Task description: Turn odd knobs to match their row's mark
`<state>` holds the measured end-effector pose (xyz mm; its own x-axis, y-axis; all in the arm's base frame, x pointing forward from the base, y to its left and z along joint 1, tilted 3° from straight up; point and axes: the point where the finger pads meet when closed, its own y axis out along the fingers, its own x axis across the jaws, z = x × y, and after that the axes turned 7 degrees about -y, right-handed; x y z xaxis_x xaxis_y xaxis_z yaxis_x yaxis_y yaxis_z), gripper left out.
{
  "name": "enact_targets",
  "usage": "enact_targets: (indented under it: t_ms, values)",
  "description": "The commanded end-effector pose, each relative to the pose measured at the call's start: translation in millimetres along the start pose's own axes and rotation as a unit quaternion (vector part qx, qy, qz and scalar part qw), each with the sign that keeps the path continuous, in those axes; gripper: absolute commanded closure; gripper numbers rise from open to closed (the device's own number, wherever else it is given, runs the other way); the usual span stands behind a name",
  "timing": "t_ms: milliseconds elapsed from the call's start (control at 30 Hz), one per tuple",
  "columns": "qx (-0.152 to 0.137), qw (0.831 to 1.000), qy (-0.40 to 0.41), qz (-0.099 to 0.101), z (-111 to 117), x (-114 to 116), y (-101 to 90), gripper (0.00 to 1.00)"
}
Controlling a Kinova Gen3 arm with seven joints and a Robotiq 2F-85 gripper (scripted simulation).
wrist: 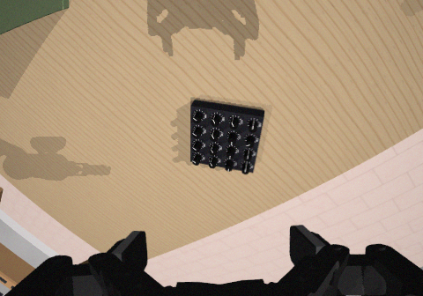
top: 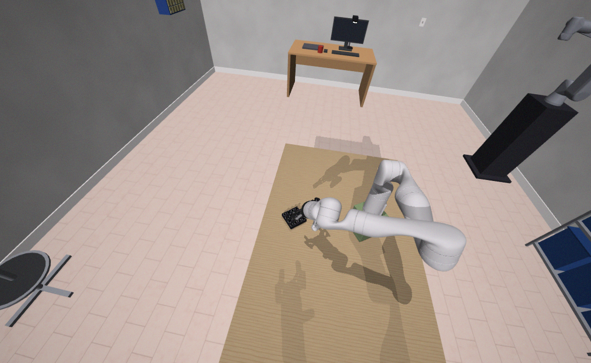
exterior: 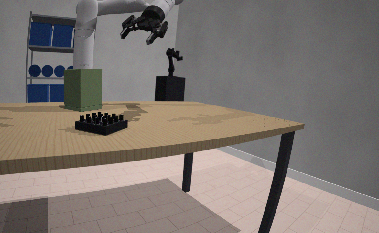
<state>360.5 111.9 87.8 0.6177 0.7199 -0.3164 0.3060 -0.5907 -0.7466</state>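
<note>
The black knob box (top: 291, 219) (exterior: 90, 127) (wrist: 226, 107) stands flat on the wooden table (top: 261, 270) (exterior: 170, 136) (wrist: 123, 76). Its knobs stand upright in a four-by-four grid. In the wrist view the box is near the middle, slightly turned. White lines and marks show on it, but most directions and the printed names are too small to read. I cannot make out the socket. My gripper (exterior: 135, 39) (wrist: 218, 245) is open and empty, high above the table and apart from the box. In the top view the arm's wrist hides most of the gripper and borders the box.
The green pedestal (exterior: 82, 89) (wrist: 31, 3) carries the arm and stands on the table behind the box in the exterior view. The table's edge runs past the box in the wrist view. Shadows of the arm and gripper lie on the table.
</note>
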Motion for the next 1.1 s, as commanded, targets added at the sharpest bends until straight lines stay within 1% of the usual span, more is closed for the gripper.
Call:
enact_targets:
  t_ms: [0, 67, 133, 167, 267, 467, 633, 700, 733, 900, 967, 1000, 1067]
  values:
    - [0.041, 0.997, 0.064, 0.019, 1.1, -12.5, 27.1, 0.0]
    - [0.059, 0.993, 0.095, 0.023, 5.0, -14.8, 37.8, 0.0]
    - [0.059, 0.993, 0.095, 0.023, 5.0, -14.8, 37.8, 0.0]
    - [0.078, 0.988, 0.127, 0.028, 9.2, -17.0, 48.8, 0.0]
    - [0.103, 0.979, 0.173, 0.036, 15.0, -19.7, 63.5, 0.0]
    - [0.15, 0.951, 0.266, 0.05, 25.6, -23.9, 90.9, 0.0]
    - [0.186, 0.919, 0.343, 0.062, 33.0, -26.2, 111.9, 0.0]
    - [0.186, 0.919, 0.343, 0.062, 33.0, -26.2, 111.9, 0.0]
    - [0.199, 0.904, 0.373, 0.067, 35.4, -26.8, 119.8, 0.0]
    - [0.23, 0.86, 0.448, 0.078, 40.3, -28.0, 139.7, 0.0]
    - [0.232, 0.857, 0.453, 0.079, 40.6, -28.0, 140.9, 0.0]
    - [0.24, 0.843, 0.474, 0.082, 41.5, -28.2, 146.3, 0.0]
    - [0.242, 0.84, 0.478, 0.082, 41.5, -27.9, 147.5, 0.0]
